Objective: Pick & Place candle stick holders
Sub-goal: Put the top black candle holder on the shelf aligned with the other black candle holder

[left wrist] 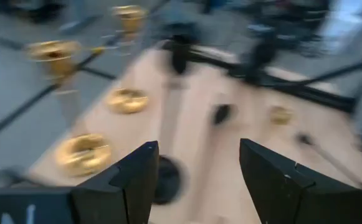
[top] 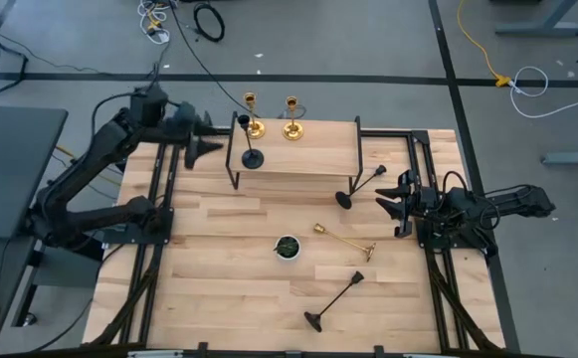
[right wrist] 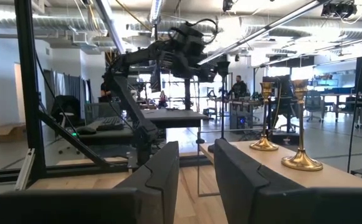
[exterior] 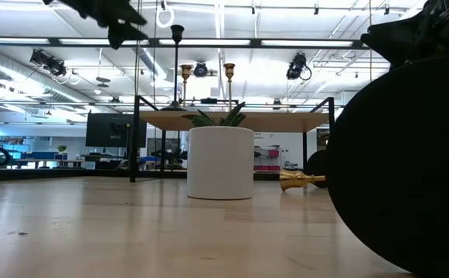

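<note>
Two gold holders (top: 252, 124) (top: 291, 127) and one black holder (top: 250, 151) stand upright on their round bases on the raised wooden shelf (top: 308, 154). My left gripper (top: 212, 140) is open and empty, just left of the shelf and level with the black holder. In the left wrist view the black holder's base (left wrist: 166, 180) shows past the open fingers. On the table lie a black holder (top: 361, 186), a gold holder (top: 344, 242) and another black holder (top: 333, 301). My right gripper (top: 388, 204) is open and empty at the table's right, near the lying black holder.
A small white bowl with green contents (top: 287, 247) stands mid-table, left of the lying gold holder. The shelf stands on thin black legs (top: 355, 174). Black frame rails (top: 154, 239) (top: 433, 259) run along both sides of the table. The near left of the table is bare wood (top: 209, 288).
</note>
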You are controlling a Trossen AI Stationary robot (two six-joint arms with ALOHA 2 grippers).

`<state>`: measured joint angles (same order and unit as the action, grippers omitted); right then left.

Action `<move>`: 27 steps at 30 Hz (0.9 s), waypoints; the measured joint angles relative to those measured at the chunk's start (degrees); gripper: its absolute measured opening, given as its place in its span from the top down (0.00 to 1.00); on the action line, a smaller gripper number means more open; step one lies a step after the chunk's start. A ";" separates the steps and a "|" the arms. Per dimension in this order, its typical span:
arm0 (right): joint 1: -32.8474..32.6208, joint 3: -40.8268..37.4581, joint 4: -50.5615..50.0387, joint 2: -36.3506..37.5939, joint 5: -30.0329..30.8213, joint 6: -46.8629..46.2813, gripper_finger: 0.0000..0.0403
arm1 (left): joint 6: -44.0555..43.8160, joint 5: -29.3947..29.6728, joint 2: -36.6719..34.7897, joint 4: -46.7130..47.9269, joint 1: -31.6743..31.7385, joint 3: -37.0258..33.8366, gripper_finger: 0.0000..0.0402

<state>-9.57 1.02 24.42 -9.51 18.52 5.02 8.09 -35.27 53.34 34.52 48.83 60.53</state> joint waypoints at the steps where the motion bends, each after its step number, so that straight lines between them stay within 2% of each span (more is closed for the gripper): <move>1: 0.00 0.00 -0.01 0.02 0.04 0.00 0.74 | -0.04 -0.83 -0.52 0.38 -1.43 0.00 0.45; 6: -0.01 0.00 0.01 0.01 -0.02 -0.01 0.74 | -1.59 1.65 -1.50 -0.11 -11.58 0.00 0.45; 17: 0.01 0.00 -1.20 -0.01 -2.47 -2.10 0.74 | -5.55 18.13 1.68 -0.73 -35.11 0.00 0.45; 22: -0.02 0.00 -3.49 -0.03 -0.82 -1.37 0.74 | -8.80 24.65 4.42 -1.06 -41.49 0.00 0.45; 27: -0.02 0.75 -7.19 -0.03 2.59 -2.73 0.74 | -9.37 26.56 7.45 -4.01 -45.32 0.00 0.45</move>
<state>-9.58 1.76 17.23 -9.54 21.11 2.29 -1.28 -8.71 60.79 30.51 3.50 60.53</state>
